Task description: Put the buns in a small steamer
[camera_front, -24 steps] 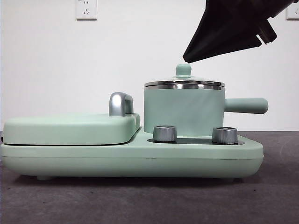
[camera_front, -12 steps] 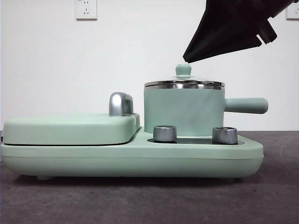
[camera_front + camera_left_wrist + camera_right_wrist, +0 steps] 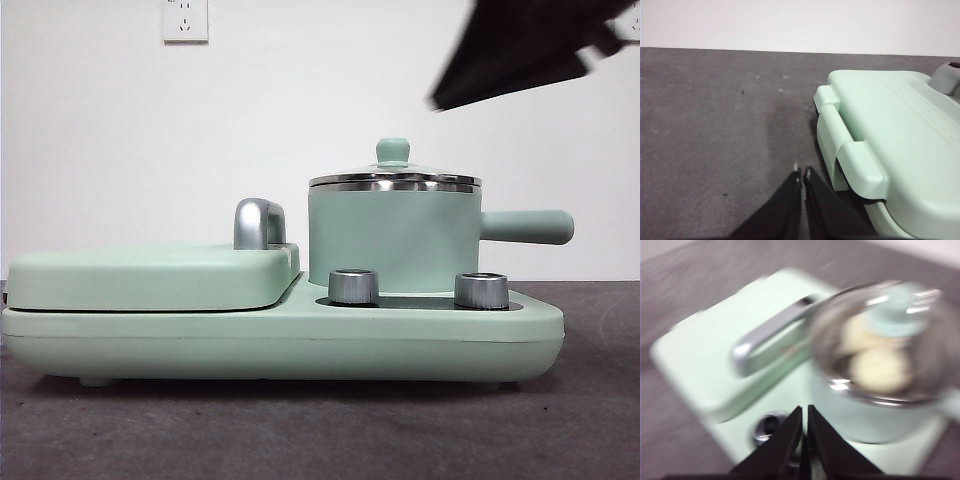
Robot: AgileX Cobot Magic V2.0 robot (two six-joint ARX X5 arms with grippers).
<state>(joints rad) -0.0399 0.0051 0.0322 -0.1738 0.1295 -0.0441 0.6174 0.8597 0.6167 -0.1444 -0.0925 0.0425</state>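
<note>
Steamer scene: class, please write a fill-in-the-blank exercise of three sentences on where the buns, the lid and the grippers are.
1. The two buns lie inside the mint-green ____.
2. The glass lid with its green knob sits ____ the steamer.
3. The left gripper hangs with jaws shut beside the flat griddle lid, and the right gripper has its jaws ____.

Missing words: steamer; on; shut

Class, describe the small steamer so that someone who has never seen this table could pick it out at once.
Start at the long mint-green cooker base on the dark table. The small steamer is the round pot standing on one end of the base, behind two steel knobs. Unlike the flat griddle lid beside it, it is tall, with a steel rim, a straight side handle and a glass lid with a green knob.
</note>
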